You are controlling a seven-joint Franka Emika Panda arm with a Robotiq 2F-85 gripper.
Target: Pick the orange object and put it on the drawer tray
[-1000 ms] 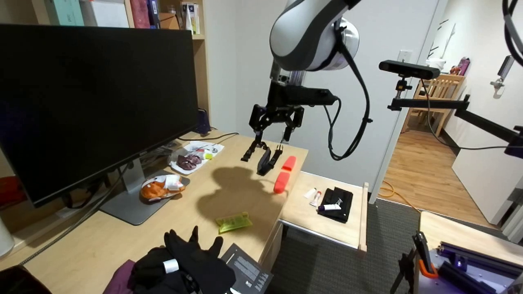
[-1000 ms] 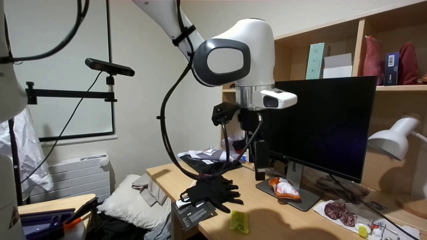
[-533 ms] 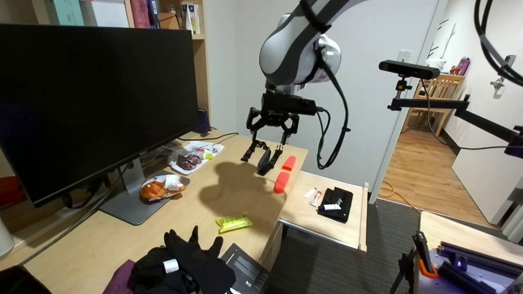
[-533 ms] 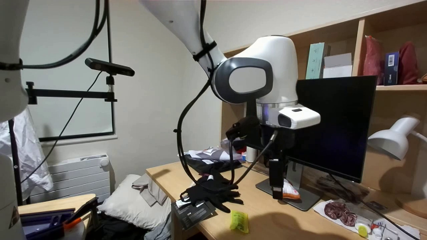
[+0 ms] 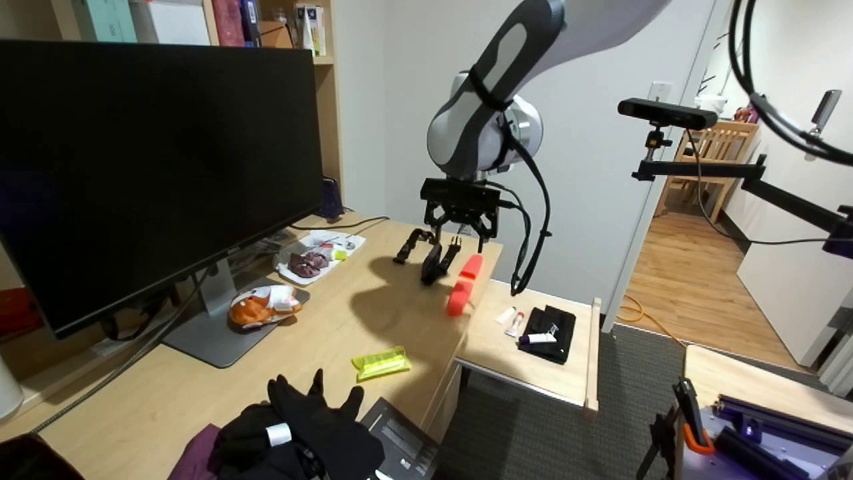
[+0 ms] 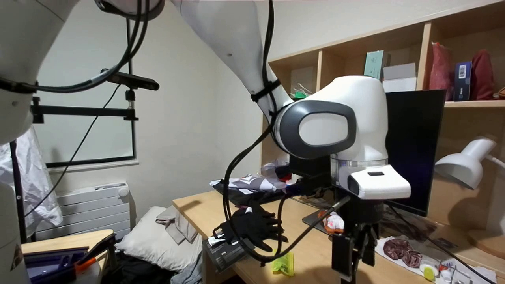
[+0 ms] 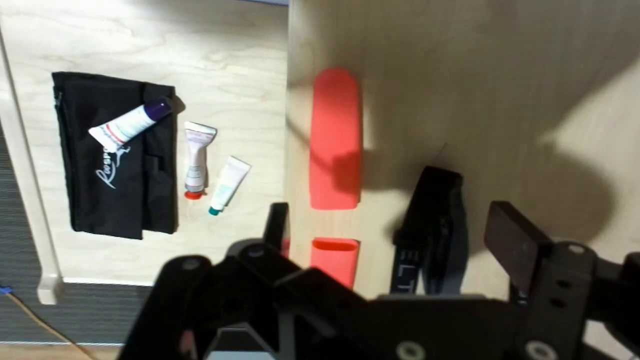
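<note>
It looks like a home office: monitor [image 5: 160, 180] on a bench [image 5: 316, 340], lamp [image 6: 459, 167], shelves [image 6: 425, 59], radiator [image 6: 92, 209] and pillow [image 6: 158, 246].

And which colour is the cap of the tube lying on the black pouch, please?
The cap is dark purple; it shows best in the wrist view.

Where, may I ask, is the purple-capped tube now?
In the wrist view, the purple-capped tube lies at left, on the black pouch on the drawer tray, left of the red-capped tube.
</note>
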